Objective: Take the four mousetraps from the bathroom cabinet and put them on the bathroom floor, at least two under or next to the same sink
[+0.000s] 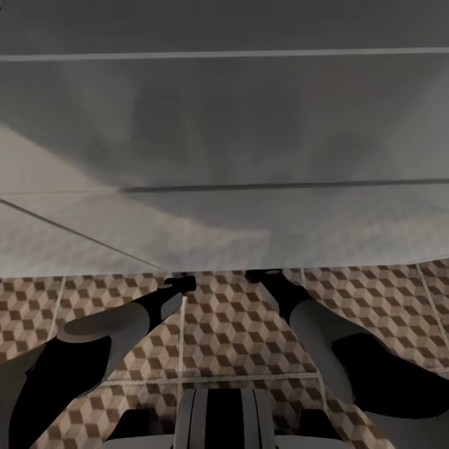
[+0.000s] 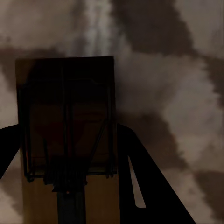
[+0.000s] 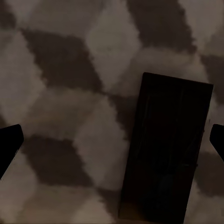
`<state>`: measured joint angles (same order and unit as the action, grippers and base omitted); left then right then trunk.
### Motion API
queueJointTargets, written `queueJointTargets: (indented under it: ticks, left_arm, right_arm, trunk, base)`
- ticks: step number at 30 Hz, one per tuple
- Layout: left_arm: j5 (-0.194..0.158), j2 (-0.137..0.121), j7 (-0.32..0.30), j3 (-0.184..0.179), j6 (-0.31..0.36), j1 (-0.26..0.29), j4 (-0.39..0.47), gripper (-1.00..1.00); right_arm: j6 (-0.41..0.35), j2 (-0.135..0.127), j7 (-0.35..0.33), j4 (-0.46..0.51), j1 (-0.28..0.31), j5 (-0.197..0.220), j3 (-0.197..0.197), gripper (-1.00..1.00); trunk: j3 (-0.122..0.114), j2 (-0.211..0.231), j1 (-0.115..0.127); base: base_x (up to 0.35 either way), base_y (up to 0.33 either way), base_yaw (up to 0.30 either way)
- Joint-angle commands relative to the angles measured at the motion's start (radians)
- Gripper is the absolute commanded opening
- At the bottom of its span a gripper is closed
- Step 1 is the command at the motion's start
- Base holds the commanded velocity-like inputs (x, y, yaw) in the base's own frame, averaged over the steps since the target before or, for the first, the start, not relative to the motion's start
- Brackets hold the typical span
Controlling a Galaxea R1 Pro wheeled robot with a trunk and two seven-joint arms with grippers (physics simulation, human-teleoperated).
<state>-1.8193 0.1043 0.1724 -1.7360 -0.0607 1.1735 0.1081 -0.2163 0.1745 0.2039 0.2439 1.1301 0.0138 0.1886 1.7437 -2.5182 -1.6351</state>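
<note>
The sink (image 1: 224, 212) is a broad white-grey body spanning the upper head view. The cube-patterned bathroom floor (image 1: 231, 324) lies below its front edge. Both arms reach forward to that edge, my left gripper (image 1: 181, 285) and my right gripper (image 1: 265, 274) just at it. In the left wrist view a dark brown mousetrap (image 2: 65, 116) with thin wire parts sits between the fingers (image 2: 149, 186), which press on both of its long sides, so my left gripper (image 2: 70, 130) is shut on it. Another dark mousetrap (image 3: 168, 149) lies flat on the tiles inside my open right gripper (image 3: 112, 140), nearer one finger.
The sink's front edge (image 1: 349, 267) overhangs both gripper tips. Patterned tiles stretch to either side of the arms (image 1: 386, 299). My own base (image 1: 224, 418) shows at the bottom of the head view.
</note>
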Motion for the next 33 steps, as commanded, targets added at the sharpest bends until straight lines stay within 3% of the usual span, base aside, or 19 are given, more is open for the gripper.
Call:
queueJointTargets:
  ticks: [1,18,19,33]
  left_arm:
    - [0.003,0.0,0.001,0.0,0.001,0.0,0.0,-1.0]
    - [0.002,0.001,0.002,0.001,0.001,0.0,-0.002,-1.0]
    - [0.002,0.001,0.002,0.001,0.001,0.0,-0.002,1.0]
    - [0.002,0.002,0.002,0.001,-0.003,0.0,0.0,1.0]
  right_arm:
    - [0.0,0.0,0.0,0.0,0.0,0.0,0.0,1.0]
    - [0.0,0.0,-0.001,0.0,0.0,0.0,0.0,1.0]
    - [0.0,0.0,-0.001,0.0,0.0,0.0,0.0,1.0]
    - [0.0,0.0,-0.001,0.0,-0.001,0.0,0.0,1.0]
  trunk:
    - [0.001,0.0,0.0]
    - [0.007,0.0,0.0]
    - [0.007,0.0,0.0]
    - [0.007,0.0,0.0]
  base:
    - [0.0,0.0,0.064]
    - [0.0,0.0,0.035]
    - [0.0,0.0,0.0]
    - [0.0,0.0,0.0]
